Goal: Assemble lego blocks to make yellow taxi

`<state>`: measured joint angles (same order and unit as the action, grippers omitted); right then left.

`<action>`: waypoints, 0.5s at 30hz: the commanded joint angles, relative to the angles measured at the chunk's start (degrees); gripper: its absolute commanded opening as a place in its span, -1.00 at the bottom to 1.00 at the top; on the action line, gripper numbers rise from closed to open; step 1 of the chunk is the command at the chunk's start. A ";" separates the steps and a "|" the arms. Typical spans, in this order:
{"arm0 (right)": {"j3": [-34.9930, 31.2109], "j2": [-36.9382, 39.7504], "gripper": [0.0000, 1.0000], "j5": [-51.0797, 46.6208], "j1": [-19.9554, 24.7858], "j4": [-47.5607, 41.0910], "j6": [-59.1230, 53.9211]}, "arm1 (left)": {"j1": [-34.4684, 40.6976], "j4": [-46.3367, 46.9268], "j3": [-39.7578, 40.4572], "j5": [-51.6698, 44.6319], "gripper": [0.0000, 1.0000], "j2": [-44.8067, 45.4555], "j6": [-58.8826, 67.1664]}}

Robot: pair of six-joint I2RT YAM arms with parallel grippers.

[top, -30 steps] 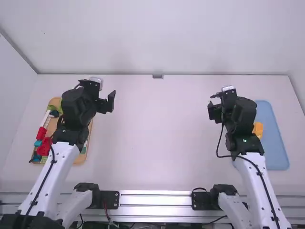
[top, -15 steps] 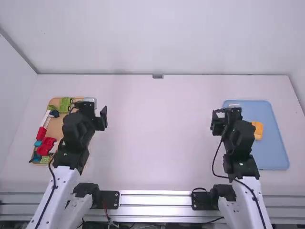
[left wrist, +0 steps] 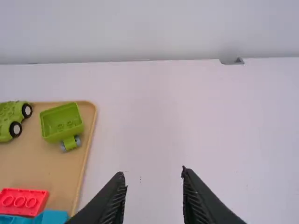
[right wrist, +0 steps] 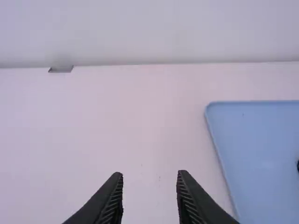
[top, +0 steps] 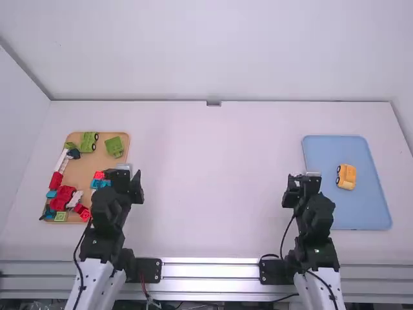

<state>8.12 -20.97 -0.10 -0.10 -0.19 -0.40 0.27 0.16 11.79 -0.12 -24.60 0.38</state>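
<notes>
On the blue tray (top: pixel 374 194) at the right sits a yellow-orange block car (top: pixel 346 177) with dark wheels. My left gripper (top: pixel 126 174) is over the right edge of the wooden tray, its fingers apart and nothing between them. The left wrist view shows the same gripper (left wrist: pixel 154 186) beside red and blue blocks. My right gripper (top: pixel 301 181) hangs left of the blue tray, clear of the car; in the right wrist view this gripper (right wrist: pixel 150 186) is open above bare table.
The wooden tray (top: pixel 80 169) at the left holds a green wheeled base (top: pixel 89 141), a green bin-like piece (top: pixel 114 146), a red block (left wrist: pixel 23 200), a red vehicle (top: pixel 63 197) and several other coloured pieces. A wall runs behind the table (top: pixel 213 174).
Both arms have drawn back toward their bases, uncovering more of the wooden tray and the whole yellow car. The pieces on the trays look unmoved.
</notes>
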 commanded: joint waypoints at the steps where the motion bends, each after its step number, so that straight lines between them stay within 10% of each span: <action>1: -2.70 2.64 -0.47 0.10 0.10 0.19 0.40 | -0.27 -0.16 -2.80 0.12 -0.45 2.93 -0.38; 15: -8.12 15.08 -0.91 0.10 0.10 0.19 0.40 | -0.27 -0.16 -11.79 0.12 -0.91 16.16 -0.38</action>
<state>0.62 -7.14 -0.03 -0.10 0.34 -0.34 0.27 -0.30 0.51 -0.12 -9.80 0.38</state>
